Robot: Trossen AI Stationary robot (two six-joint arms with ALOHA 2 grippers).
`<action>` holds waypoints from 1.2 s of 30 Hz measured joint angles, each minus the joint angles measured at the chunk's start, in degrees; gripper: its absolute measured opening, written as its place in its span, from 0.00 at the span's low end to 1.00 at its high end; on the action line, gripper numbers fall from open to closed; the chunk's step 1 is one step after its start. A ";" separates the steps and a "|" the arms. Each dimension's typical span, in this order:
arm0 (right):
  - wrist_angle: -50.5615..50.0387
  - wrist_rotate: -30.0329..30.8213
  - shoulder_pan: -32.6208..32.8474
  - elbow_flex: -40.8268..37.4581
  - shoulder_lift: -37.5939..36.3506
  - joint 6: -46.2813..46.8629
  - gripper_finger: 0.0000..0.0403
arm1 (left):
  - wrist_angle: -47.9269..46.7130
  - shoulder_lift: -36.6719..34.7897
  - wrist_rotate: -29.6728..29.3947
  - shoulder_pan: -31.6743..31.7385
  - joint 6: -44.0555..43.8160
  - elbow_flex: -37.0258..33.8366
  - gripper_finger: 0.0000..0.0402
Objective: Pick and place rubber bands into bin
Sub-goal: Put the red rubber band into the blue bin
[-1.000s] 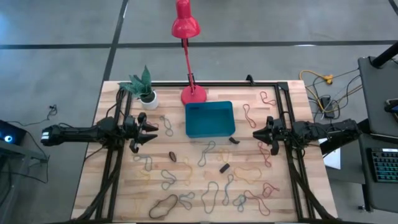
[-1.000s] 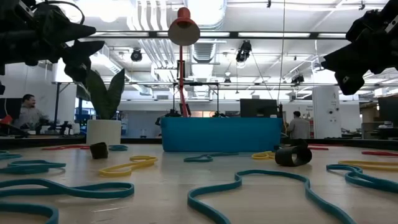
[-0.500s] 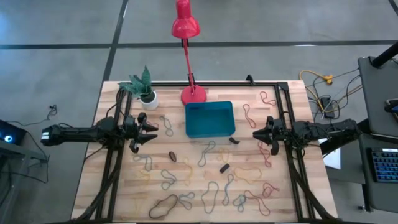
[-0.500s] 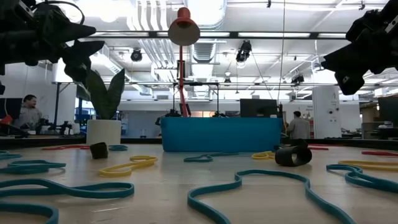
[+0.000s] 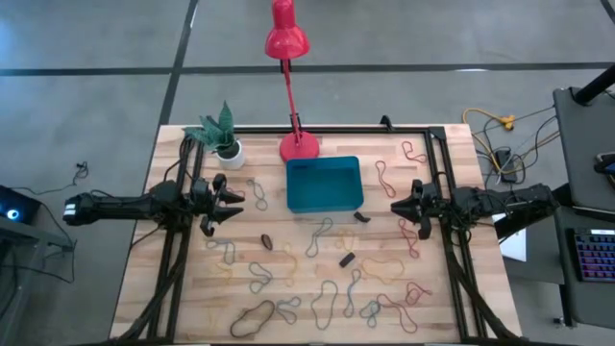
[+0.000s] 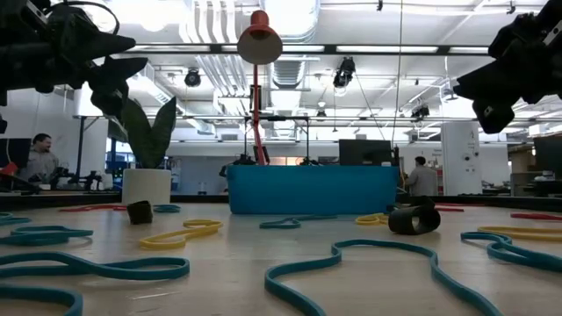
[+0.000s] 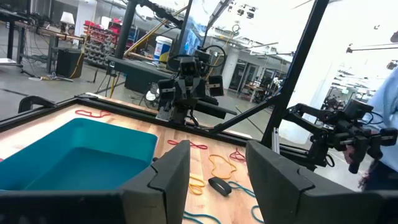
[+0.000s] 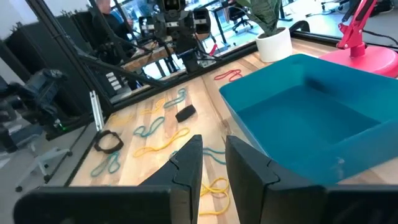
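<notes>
The teal bin [image 5: 325, 185] sits on the table's far middle, with nothing showing inside it in the right wrist view [image 8: 311, 118]. Many thin rubber bands lie flat on the wood, mostly nearer than the bin, such as a teal one [image 5: 320, 234], a yellow one [image 6: 180, 233] and red ones [image 5: 413, 151]. My left gripper [image 5: 236, 200] hovers open above the table, left of the bin. My right gripper [image 5: 396, 208] hovers open to the bin's right. Both hold nothing; the fingers stand apart in each wrist view [image 7: 217, 180] [image 8: 212, 163].
A red desk lamp's base [image 5: 299, 146] stands just beyond the bin, and a small white plant pot [image 5: 230, 151] stands at the far left. Short black rolled pieces [image 5: 347, 259] [image 6: 414, 219] lie among the bands. Black frame rails run along the table's left and right sides.
</notes>
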 joint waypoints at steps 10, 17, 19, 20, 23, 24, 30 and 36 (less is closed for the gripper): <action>30.94 0.50 0.02 -1.68 4.76 18.45 0.15 | 0.06 0.02 -0.08 0.00 -0.01 0.00 0.35; 34.86 16.43 -0.02 1.99 15.30 18.35 0.15 | 0.02 0.13 -0.02 0.02 -0.01 0.00 0.35; 34.91 21.75 -0.02 3.75 17.93 24.08 0.15 | 0.04 0.15 -0.02 0.02 -0.01 0.00 0.35; 34.91 24.19 -0.04 4.74 19.29 27.47 0.15 | -0.01 0.15 -0.02 0.01 -0.01 0.00 0.35; 35.01 26.18 -0.03 8.22 23.10 32.28 0.15 | 0.00 0.15 -0.02 0.01 -0.01 0.00 0.35; 35.00 26.73 0.02 9.46 24.44 32.30 0.15 | 0.03 0.15 -0.02 0.01 -0.01 0.00 0.35; 32.23 32.16 -0.11 17.91 34.07 26.84 0.15 | 5.75 0.25 -0.01 0.02 -8.60 0.00 0.35; 17.71 33.95 -0.39 27.99 41.38 19.66 0.15 | 17.98 0.18 -0.02 0.01 -17.89 0.00 0.35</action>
